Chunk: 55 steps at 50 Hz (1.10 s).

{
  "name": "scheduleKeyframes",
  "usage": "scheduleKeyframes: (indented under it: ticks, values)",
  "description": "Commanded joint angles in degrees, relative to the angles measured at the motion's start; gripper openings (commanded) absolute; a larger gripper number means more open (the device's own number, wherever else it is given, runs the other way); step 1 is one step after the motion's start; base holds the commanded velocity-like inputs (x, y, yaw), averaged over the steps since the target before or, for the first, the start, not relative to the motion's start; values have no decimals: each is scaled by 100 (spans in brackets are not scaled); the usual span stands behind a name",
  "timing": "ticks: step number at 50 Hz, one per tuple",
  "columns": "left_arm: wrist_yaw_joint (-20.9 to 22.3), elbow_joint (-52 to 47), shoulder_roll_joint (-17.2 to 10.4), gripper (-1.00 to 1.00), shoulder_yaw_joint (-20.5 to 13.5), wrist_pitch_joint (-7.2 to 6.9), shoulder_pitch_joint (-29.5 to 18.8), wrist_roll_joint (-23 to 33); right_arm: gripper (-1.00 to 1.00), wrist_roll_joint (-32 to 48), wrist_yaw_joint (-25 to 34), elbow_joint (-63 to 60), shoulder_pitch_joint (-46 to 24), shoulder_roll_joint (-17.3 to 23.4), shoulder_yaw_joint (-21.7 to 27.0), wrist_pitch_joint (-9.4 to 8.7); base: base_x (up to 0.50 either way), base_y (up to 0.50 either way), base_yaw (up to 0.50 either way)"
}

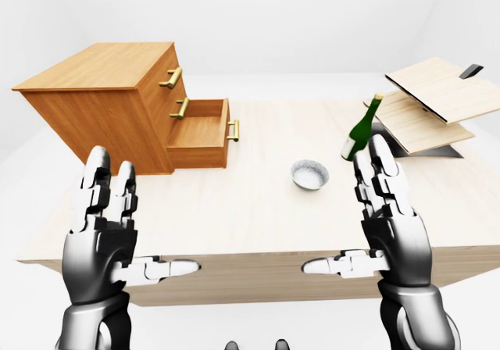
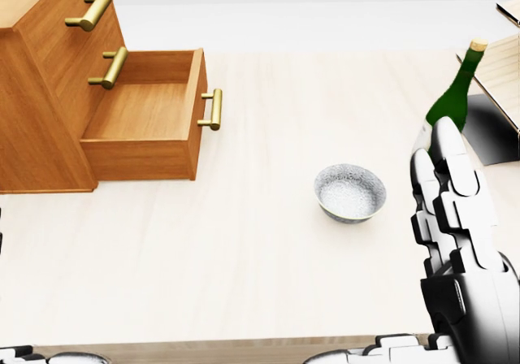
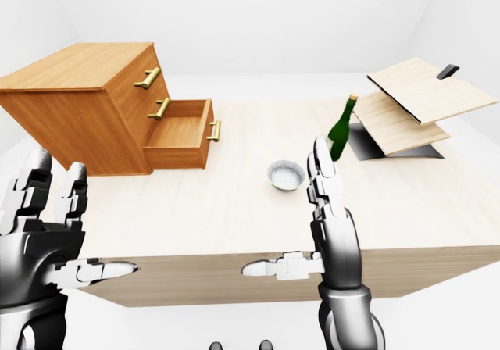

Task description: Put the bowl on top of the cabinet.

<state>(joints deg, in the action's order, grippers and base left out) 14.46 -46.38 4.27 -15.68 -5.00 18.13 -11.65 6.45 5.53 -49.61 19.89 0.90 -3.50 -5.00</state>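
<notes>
A small grey-white bowl (image 2: 350,192) stands upright on the light wooden table (image 2: 244,242), right of centre in the head view. The wooden cabinet (image 1: 101,100) sits at the table's left, its bottom drawer (image 2: 150,124) pulled out and its flat top (image 1: 98,65) bare. My left hand (image 1: 105,233) and right hand (image 1: 387,225) are both raised near the table's near edge, fingers spread and holding nothing. The right hand stands below and right of the bowl, apart from it. The left hand is far from both bowl and cabinet.
A green bottle (image 1: 362,129) stands upright just beyond and right of the bowl. Stacked light wooden boards (image 1: 433,104) over a dark slab lie at the table's right. Brass handles (image 2: 91,10) stick out from the cabinet drawers.
</notes>
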Motion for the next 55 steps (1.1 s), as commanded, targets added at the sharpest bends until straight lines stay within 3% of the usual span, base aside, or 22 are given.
scheduleKeyframes:
  ticks: [1, 26, 32, 41, 55]
  values:
    - [58, -125, 48, 100, -106, 0, 21, -58, 100, 15, 20, -14, 11, 12, -39, 0, 0, 50, 0]
    - [118, -178, 89, 100, -104, 0, 98, -52, 100, 1, -61, -19, 3, 41, -129, 0, 0, 50, 0]
    - [124, -205, 92, 100, -148, 0, 75, -77, 100, -390, -164, -56, -97, -88, 26, 0, 0, 1, 0]
    - [110, -153, 87, 100, -155, 0, 36, -71, 100, -198, -129, -44, -61, 58, -155, 0, 2, 0, 0]
    - [113, -186, 83, 100, -179, 0, 48, -98, 100, -110, -110, -75, -40, 79, -234, 0, 44, 16, 0]
